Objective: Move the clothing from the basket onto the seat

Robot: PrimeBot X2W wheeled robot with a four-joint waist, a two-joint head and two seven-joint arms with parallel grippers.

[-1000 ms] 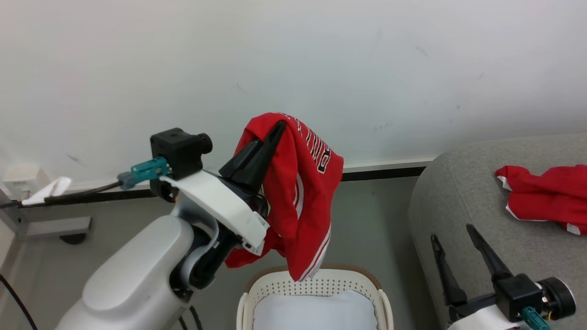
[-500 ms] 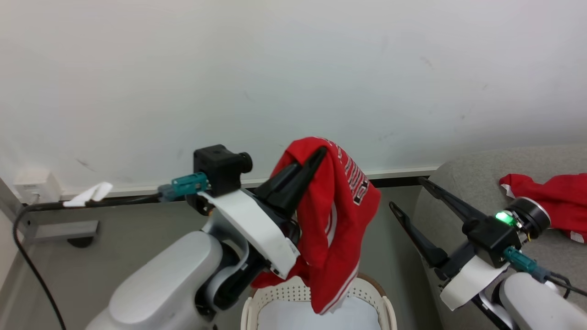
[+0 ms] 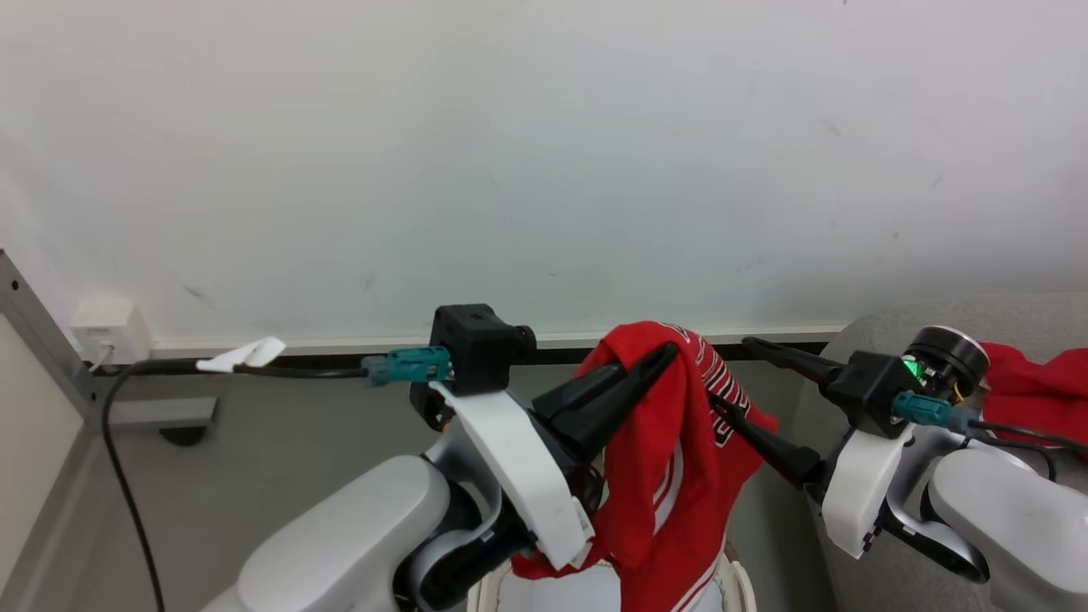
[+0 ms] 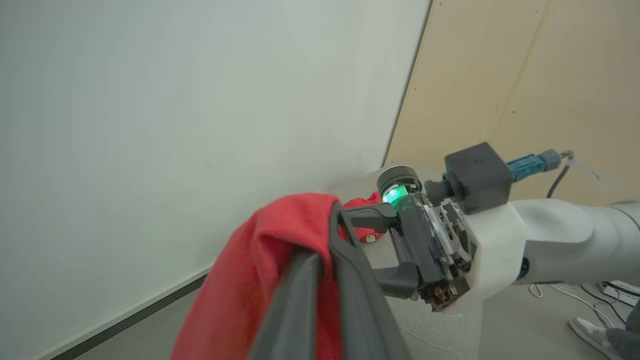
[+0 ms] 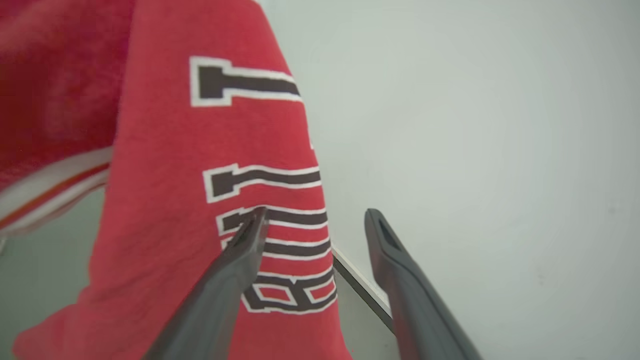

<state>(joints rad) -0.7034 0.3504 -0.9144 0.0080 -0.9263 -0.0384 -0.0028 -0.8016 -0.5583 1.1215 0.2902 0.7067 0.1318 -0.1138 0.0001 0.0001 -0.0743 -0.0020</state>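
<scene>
While looking down from the head, find the left gripper (image 3: 667, 353) clamped tight on the clothing (image 3: 663, 476), holding it up over the basket (image 3: 738, 591), cropped at the bottom edge. Find the seat (image 3: 1045, 323) at right, with a second red garment (image 3: 1028, 382) on it. Note the right gripper (image 3: 729, 371) spread wide beside the cloth, gripping nothing. Turn to the right wrist view for black-and-white lettering (image 5: 272, 240), large behind one finger (image 5: 235, 270); contact unclear. Turn to the left wrist view for a person's shoe (image 4: 592, 332).

red lettered jersey (image 3: 654, 484) hangs bunched in midair above cream basket (image 3: 739, 595)
</scene>
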